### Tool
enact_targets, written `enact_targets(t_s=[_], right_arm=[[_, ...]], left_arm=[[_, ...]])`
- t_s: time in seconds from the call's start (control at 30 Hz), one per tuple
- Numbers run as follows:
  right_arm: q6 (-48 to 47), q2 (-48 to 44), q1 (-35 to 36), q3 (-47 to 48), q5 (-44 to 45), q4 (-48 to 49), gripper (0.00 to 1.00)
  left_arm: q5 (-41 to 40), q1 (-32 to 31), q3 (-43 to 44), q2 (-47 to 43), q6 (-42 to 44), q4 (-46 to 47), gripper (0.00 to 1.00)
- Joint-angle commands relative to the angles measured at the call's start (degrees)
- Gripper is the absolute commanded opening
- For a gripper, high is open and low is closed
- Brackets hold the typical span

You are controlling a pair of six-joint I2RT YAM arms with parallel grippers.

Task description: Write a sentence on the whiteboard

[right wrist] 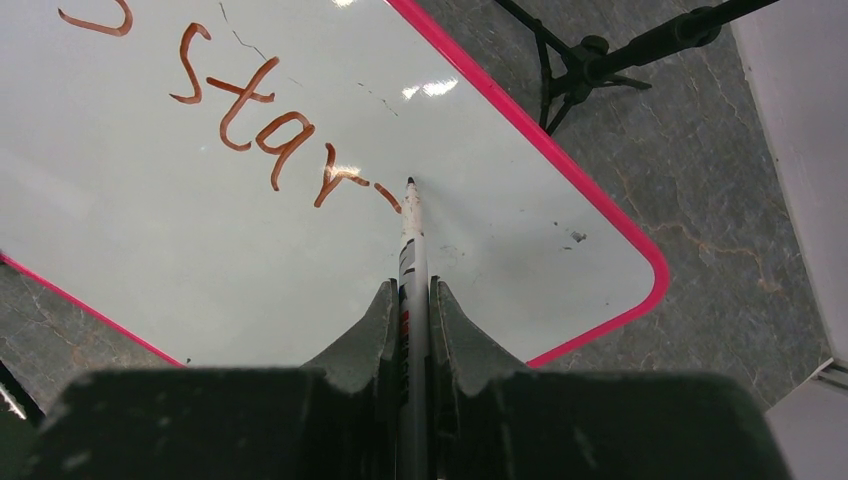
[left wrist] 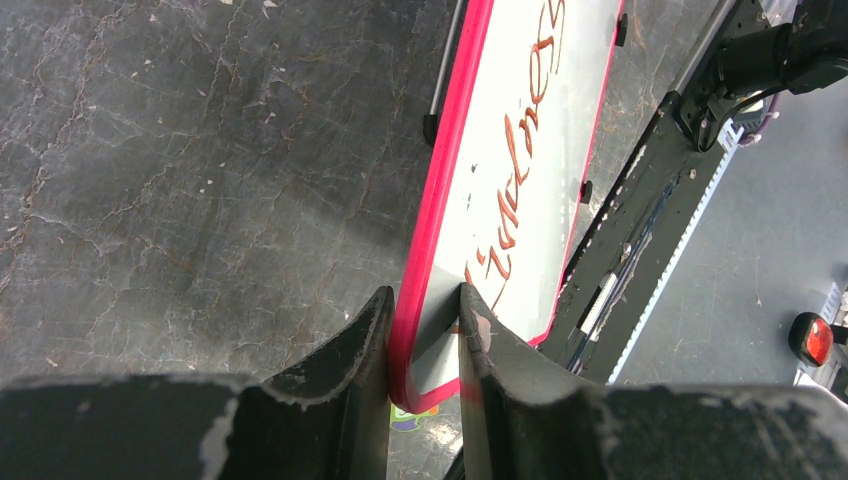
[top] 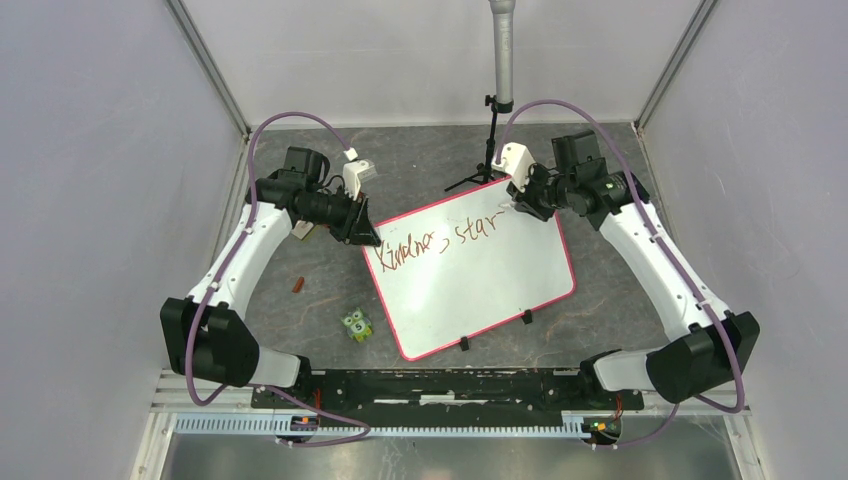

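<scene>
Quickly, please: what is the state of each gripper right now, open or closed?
Left gripper: jaws closed on the edge of the whiteboard.
Right gripper: jaws closed on a marker.

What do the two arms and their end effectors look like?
The left arm and right arm have white shells, black joints and looping lilac cables. Each wrist carries a white housing. The end effector fingers are dark, tapered and scuffed.

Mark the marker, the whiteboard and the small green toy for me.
marker (right wrist: pixel 411 225): right wrist view, white barrel just behind the tip.
whiteboard (top: pixel 480 285): top external view, bare white face, lower half.
green toy (top: pixel 356 325): top external view, its middle.
</scene>
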Motion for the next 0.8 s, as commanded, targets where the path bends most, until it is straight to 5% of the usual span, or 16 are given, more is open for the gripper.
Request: enact_targets(t_s=[0.0, 0.77], right_arm=[[0.33, 0.61, -0.22, 0.85, -0.52, 2.02, 0.0], [-0.05, -5.73, -0.19, -10.1, 0.8, 1.5, 0.0]], left_arm=[[-3.8, -0.37, -1.06, -0.64, 3.17, 0.84, 0.02], [-3.68, -0.36, -1.06, -0.29, 3.47, 0.76, 0.02]])
